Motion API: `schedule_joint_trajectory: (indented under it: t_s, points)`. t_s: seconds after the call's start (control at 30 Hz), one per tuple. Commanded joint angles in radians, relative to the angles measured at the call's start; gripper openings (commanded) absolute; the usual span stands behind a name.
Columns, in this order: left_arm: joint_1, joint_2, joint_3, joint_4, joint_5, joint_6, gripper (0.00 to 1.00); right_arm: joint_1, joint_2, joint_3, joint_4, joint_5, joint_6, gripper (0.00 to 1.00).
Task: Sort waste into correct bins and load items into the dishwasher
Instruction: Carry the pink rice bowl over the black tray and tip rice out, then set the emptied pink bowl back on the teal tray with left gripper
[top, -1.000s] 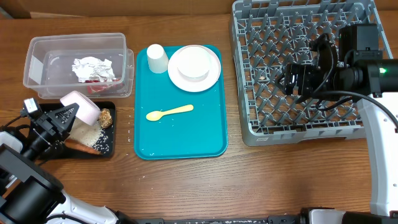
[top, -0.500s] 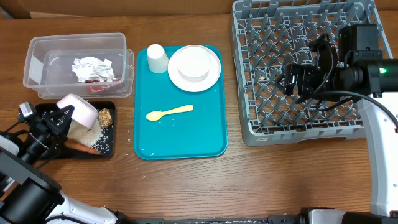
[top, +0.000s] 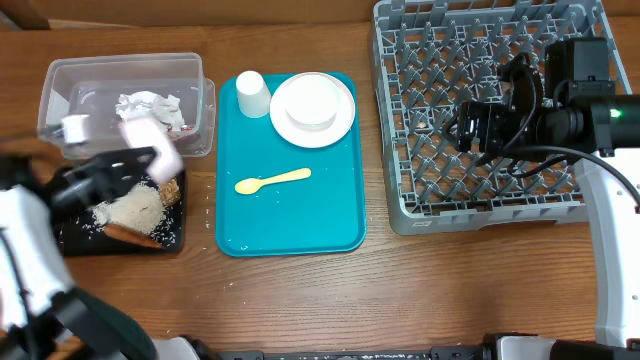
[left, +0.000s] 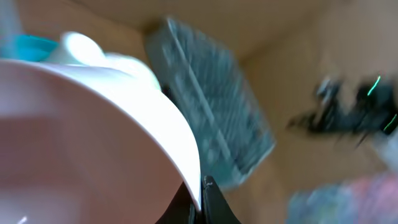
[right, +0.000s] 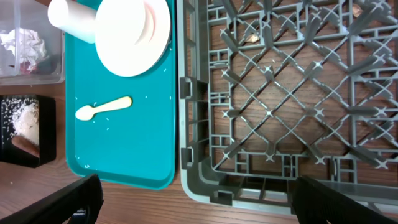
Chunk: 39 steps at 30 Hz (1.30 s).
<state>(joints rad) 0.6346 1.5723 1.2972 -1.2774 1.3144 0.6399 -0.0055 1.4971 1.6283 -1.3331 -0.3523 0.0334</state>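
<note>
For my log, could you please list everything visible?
tub: one, clear, back-left
paper: one, white, in tub
flat tray: one, black, front-left
rice: pile, white, flat tray
serving tray: one, teal, centre
plate: one, pale, serving tray
stacked bowl: one, white, on plate
cup: one, white, beside plate
spoon: one, yellow, serving tray
rack: one, grey, right
held bowl: one, white, left gripper
left gripper: one, dark, gripping held bowl
right gripper: one, dark, open above rack
</note>
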Motion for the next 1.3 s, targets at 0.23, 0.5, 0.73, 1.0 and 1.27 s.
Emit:
schedule_joint_trajectory:
  t_s: [0.23,0.5,0.73,1.0,1.27]
  points:
    - [-0.693,-0.027,-0.004,0.225,-1.026,-0.499,0.04,0.005,-0.007,0.001,0.019,-0.009,0.005,1.00]
    - [-1.025,0.140,-0.008,0.243,-1.196,-0.597,0.04,0.005,-0.007,0.001,0.018,-0.010,0.005,1.00]
    - [-1.130,0.298,-0.008,0.288,-1.314,-0.682,0.04,0.005,-0.007,0.001,0.017,-0.009,0.005,1.00]
    - [-1.136,0.303,0.036,0.272,-1.294,-0.690,0.39,0.005,-0.007,0.001,0.034,-0.028,0.004,1.00]
    - [-1.030,0.228,0.420,0.046,-1.300,-0.724,0.52,0.037,-0.007,0.001,0.129,-0.150,0.055,0.97]
